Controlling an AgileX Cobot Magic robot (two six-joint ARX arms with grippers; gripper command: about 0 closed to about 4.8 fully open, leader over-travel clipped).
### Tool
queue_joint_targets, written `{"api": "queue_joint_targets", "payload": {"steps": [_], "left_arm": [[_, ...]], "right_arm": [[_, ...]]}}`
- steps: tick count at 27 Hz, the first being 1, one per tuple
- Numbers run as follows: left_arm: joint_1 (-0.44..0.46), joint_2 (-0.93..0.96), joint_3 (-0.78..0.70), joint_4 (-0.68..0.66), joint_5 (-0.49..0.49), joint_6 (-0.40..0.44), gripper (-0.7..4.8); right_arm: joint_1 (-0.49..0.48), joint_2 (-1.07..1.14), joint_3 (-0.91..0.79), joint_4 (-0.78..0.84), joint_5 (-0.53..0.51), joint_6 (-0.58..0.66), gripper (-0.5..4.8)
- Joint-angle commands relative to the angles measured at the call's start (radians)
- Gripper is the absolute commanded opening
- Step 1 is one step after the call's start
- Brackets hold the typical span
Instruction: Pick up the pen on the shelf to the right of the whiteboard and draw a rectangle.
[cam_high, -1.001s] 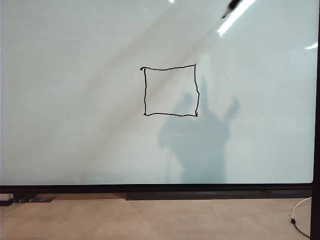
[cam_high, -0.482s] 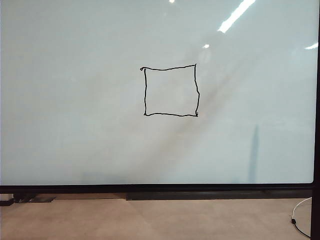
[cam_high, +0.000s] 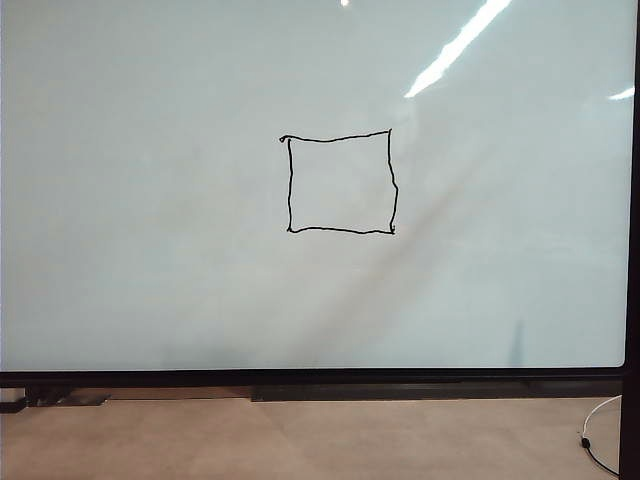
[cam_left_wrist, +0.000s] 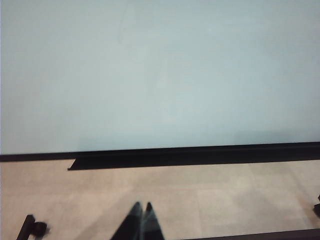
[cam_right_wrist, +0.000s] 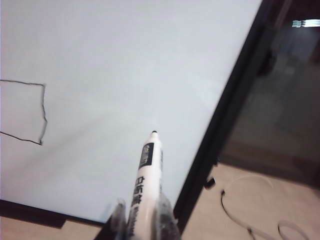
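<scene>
Pen (cam_right_wrist: 148, 185) only turned up in the right wrist view, so that camera was the 1 to check. The right gripper (cam_right_wrist: 142, 220) was clamped on its white barrel, fingers (cam_right_wrist: 118, 214) partly cut off at the frame edge. Its long axis ran away from the claw, dark tip aimed at the whiteboard (cam_right_wrist: 125, 60) close to the board's right-hand black frame, but the tip sat clear of the surface. Printing on the barrel was too blurry to read.

Exterior view showed the whole rectangle (cam_high: 340, 182) drawn near the middle of the whiteboard, all 4 sides closed, and neither arm in the shot. The wrist camera only caught 2 corners of that outline.

Left gripper (cam_left_wrist: 141, 206) sat low by the board's bottom edge, its 2 tips pressed together with nothing between them, over the beige floor (cam_left_wrist: 225, 195).
</scene>
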Motion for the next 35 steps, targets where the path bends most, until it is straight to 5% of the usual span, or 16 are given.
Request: {"api": "queue_joint_targets", "payload": {"steps": [1, 6, 20, 29, 35], "left_arm": [[0.000, 0.000, 0.003, 0.012, 0.000, 0.000, -0.05], [0.000, 0.000, 0.003, 0.004, 0.003, 0.000, -0.05], [0.000, 0.000, 0.003, 0.004, 0.003, 0.000, -0.05], [0.000, 0.000, 0.003, 0.004, 0.003, 0.000, -0.05], [0.000, 0.000, 0.003, 0.004, 0.003, 0.000, -0.05]], "right_arm": [[-0.003, -0.001, -0.018, -0.004, 0.015, 0.045, -0.06], [-0.006, -0.001, -0.032, 0.006, 0.036, 0.089, -0.06], [-0.006, -0.002, -0.340, 0.451, 0.065, 0.111, -0.05], [-0.013, -0.002, -0.440, 0.537, 0.140, 0.072, -0.06], [-0.085, -0.002, -0.463, 0.573, 0.080, 0.074, -0.05]]}}
